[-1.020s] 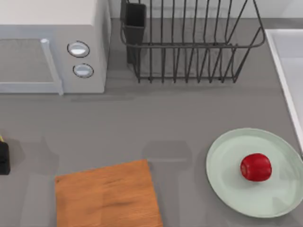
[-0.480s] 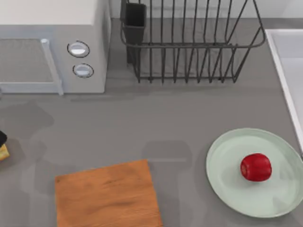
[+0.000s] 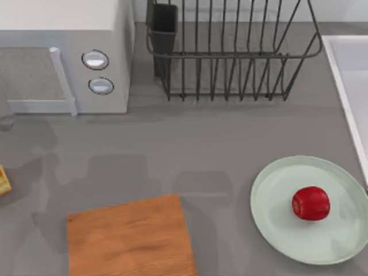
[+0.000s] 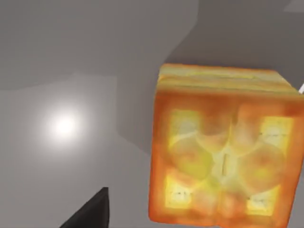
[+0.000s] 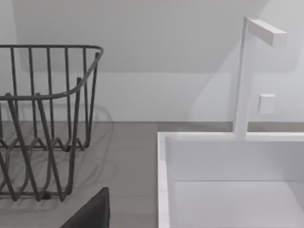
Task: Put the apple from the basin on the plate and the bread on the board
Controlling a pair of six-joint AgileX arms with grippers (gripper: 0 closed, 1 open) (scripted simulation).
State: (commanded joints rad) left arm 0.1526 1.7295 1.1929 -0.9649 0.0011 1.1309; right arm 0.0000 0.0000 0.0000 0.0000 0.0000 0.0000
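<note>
Dark finger [image 4: 90,211] of the left gripper edges the left wrist view beside the thick golden bread [image 4: 221,147]; whether it grips cannot be told. Top view: bread [image 3: 3,180] at the table's far left, clear of the grained wooden board [image 3: 131,237]. Glossy red apple [image 3: 310,203] rests on the round mint plate [image 3: 270,198], beside the white basin [image 3: 345,86].

A rendered kitchen, plain as day: grey countertop [image 3: 230,138], white microwave [image 3: 63,54] with two round dials at the back left, and a black wire dish rack [image 3: 230,54] just beside it. At the right edge sits the white basin [image 5: 228,180], tall square faucet [image 5: 247,76] rising behind its rim. A wooden board [image 3: 129,238] and a mint plate [image 3: 276,230] lie up front.
</note>
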